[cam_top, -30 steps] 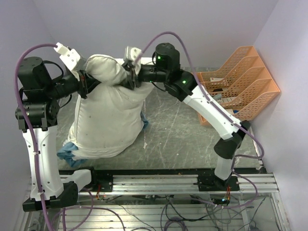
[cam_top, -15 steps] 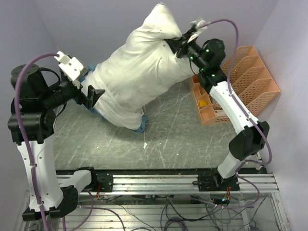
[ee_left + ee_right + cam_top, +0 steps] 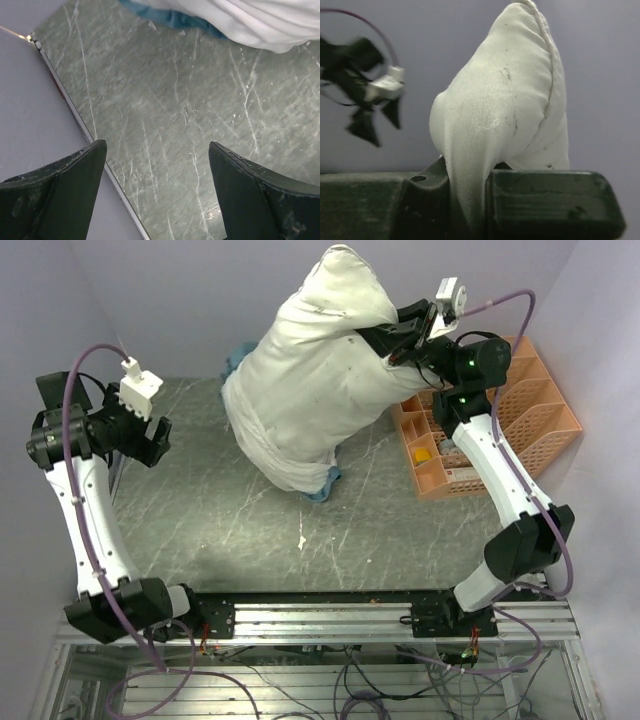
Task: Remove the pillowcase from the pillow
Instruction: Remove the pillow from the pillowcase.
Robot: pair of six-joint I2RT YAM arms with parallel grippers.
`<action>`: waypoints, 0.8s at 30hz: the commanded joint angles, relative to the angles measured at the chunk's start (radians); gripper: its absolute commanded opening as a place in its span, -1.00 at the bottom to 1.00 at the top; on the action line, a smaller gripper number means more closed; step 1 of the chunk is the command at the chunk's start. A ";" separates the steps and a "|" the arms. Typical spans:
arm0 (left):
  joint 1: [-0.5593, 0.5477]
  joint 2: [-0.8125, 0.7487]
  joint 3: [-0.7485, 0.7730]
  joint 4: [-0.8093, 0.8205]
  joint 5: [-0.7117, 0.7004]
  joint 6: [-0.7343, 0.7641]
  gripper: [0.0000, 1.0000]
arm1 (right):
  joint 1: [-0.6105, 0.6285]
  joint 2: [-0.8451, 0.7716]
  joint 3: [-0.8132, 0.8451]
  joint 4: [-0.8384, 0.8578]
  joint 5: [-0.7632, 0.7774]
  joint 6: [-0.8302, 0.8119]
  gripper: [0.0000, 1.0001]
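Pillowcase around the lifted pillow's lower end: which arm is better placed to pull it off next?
Left, probably. The right gripper is shut on the pillow near its top, holding it up. The left gripper is open and empty, and the pillowcase hangs low, its blue edge in the left wrist view.

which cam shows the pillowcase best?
Top external: the pillowcase is bunched round the pillow's lower end, teal trim showing. Left wrist catches only a strip of trim and white fabric. Right wrist shows just the pillow corner between its fingers.

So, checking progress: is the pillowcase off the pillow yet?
Partly on: the pillowcase bunches around the lower end of the pillow, which the right hand holds near the top.
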 commanded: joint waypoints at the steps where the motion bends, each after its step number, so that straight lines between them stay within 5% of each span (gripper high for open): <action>1: 0.059 0.045 -0.009 -0.055 0.147 0.159 0.87 | 0.001 0.046 0.160 0.454 -0.270 0.339 -1.00; 4: 0.059 0.029 -0.106 -0.060 0.198 0.248 0.88 | -0.004 0.061 0.167 0.528 -0.289 0.416 -1.00; 8: 0.060 -0.022 -0.270 0.050 0.189 0.256 0.89 | -0.004 0.021 0.107 0.420 -0.247 0.319 -1.00; 14: 0.059 -0.027 -0.431 -0.160 0.252 0.522 0.88 | -0.004 -0.013 0.034 0.322 -0.148 0.247 -1.00; 24: 0.062 -0.120 -0.402 0.082 0.163 0.304 0.80 | -0.006 -0.055 -0.007 0.273 -0.063 0.172 -1.00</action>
